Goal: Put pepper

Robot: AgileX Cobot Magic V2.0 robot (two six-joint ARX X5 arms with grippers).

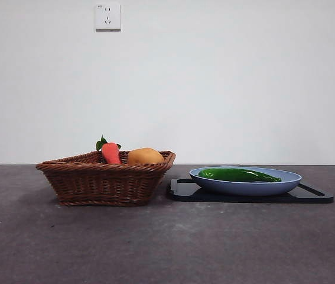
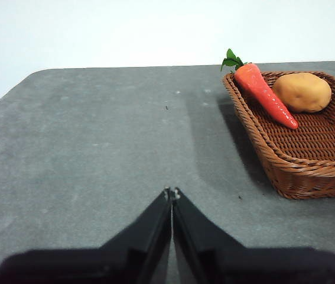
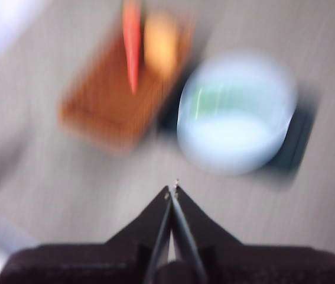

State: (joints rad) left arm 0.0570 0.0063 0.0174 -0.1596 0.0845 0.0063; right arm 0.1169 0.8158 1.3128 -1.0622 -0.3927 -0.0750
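Pepper (image 1: 238, 175): lying in blue plate (image 1: 247, 186) on black tray (image 1: 315, 195), lower right of frame. Basket (image 1: 105, 183), left: holding carrot (image 1: 110, 152) and orange fruit (image 1: 145, 156). Left end effector (image 2: 172, 191), right end effector (image 3: 172, 188): pressed together, holding nothing. Placement appearing done.

pepper (image 1: 238, 174): glossy dark green | plate (image 1: 245, 187): pale blue | tray (image 1: 312, 196): black | basket (image 1: 105, 182): brown woven | carrot (image 1: 111, 153): red-orange, green leaves | round fruit (image 1: 145, 157): orange-yellow | table (image 1: 167, 242): mottled grey

On the counter (image 1: 167, 242), basket (image 1: 105, 180) left — carrot (image 1: 111, 152) and fruit (image 1: 145, 156) inside; right, pepper (image 1: 238, 174) in plate (image 1: 247, 186) on tray (image 1: 250, 195).
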